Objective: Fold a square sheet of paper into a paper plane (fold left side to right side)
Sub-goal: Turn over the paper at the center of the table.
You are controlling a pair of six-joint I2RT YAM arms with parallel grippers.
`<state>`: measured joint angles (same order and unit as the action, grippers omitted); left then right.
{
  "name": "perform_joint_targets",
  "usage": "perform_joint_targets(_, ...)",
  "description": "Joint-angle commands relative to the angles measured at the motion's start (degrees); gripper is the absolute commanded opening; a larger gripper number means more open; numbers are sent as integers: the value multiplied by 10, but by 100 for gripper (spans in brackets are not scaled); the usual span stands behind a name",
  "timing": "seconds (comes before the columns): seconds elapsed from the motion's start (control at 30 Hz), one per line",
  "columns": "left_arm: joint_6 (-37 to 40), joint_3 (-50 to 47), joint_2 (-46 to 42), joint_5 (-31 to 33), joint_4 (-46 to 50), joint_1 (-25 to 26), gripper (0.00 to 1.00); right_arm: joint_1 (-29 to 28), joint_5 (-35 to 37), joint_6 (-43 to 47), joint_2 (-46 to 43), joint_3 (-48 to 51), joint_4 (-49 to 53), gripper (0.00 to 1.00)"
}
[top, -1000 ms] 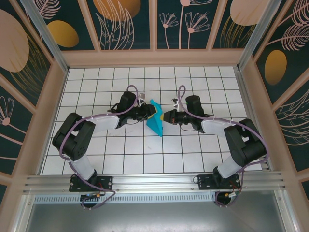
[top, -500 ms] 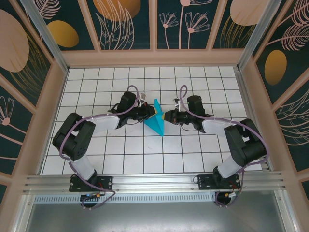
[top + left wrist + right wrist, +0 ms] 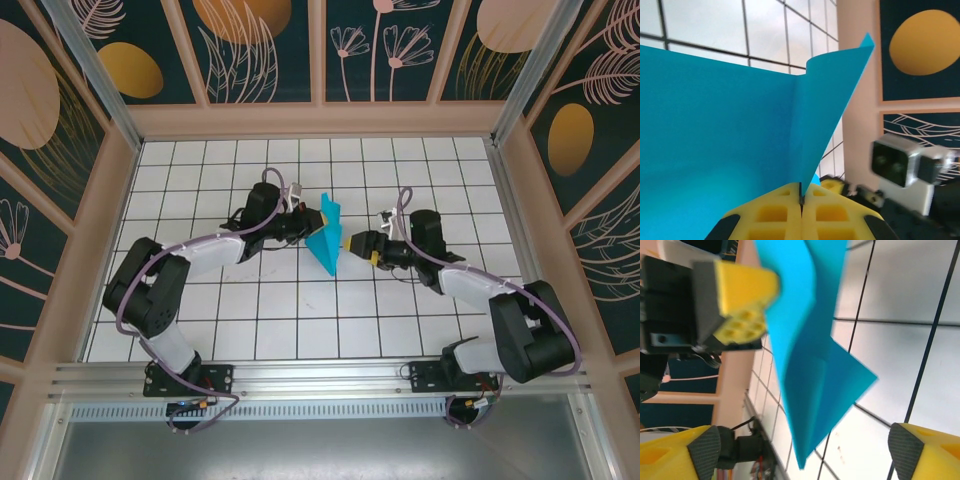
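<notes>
Top external shows the left gripper (image 3: 309, 228) clenched on the creased sheet of paper (image 3: 326, 240), which stands on edge just right of it, probably to steady the fold. Farther right of it, the right gripper (image 3: 354, 246) hangs released, jaws wide.

Left wrist view: the blue paper (image 3: 715, 125) runs off the left and bottom edges, and the left end effector (image 3: 801, 200) is cut by the bottom edge. Right wrist view: the paper's top is cropped and its outline blurred; the right end effector (image 3: 805, 450) is clipped at both lower corners.
</notes>
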<state>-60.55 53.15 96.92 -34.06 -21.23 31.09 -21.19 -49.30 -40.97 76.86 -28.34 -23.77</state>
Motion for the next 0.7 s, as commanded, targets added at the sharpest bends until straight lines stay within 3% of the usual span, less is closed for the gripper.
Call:
perform_joint_targets(0.0,-13,19,-21,-10,-14,4,7,-21,-34,-58,-6,23,-91,93)
perform_joint_targets(0.23,-32,22,-31,-22,-33,6,7,-61,-34,-143,36,25,-223,94)
perform_joint_targets(0.53,-52,21,-44,-32,-56,7,7,-78,-21,-209,77,21,-286,91)
perform_joint_targets(0.67,-55,21,-46,-37,-60,7,7,-79,-16,-235,74,28,-331,82)
